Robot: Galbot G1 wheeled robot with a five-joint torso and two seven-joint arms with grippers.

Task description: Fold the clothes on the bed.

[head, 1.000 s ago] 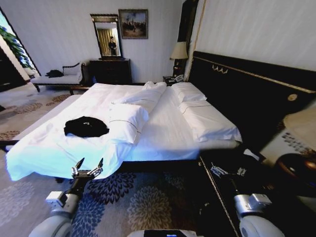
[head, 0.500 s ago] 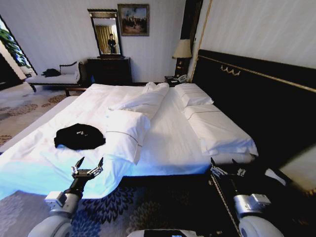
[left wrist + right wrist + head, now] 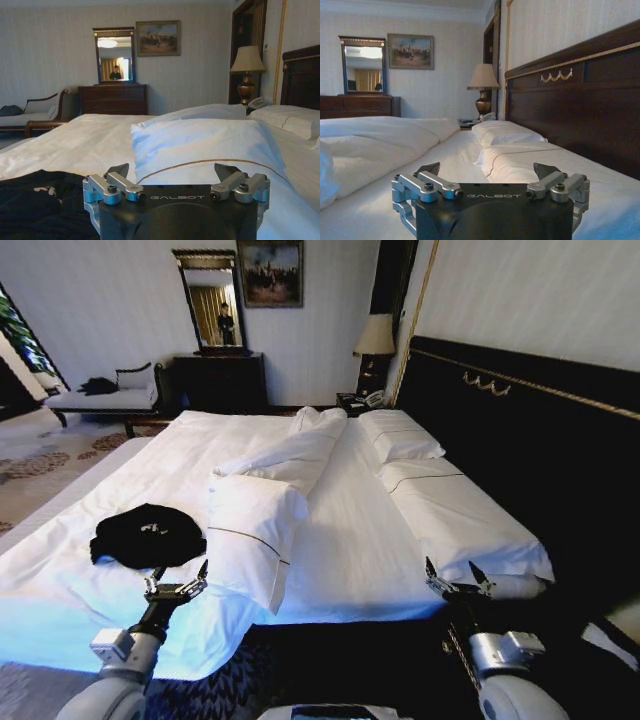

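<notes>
Left gripper (image 3: pixel 176 578) and right gripper (image 3: pixel 458 577) both hang with fingers apart, holding nothing, at the bed's near edge.

The clothes (image 3: pixel 147 535), a crumpled black heap, lie on the bed (image 3: pixel 350 530) at lower left of the head view, just beyond the left gripper. A white pillow (image 3: pixel 250 530) lies just right of the heap; the dark headboard (image 3: pixel 520 440) fills the right.
</notes>
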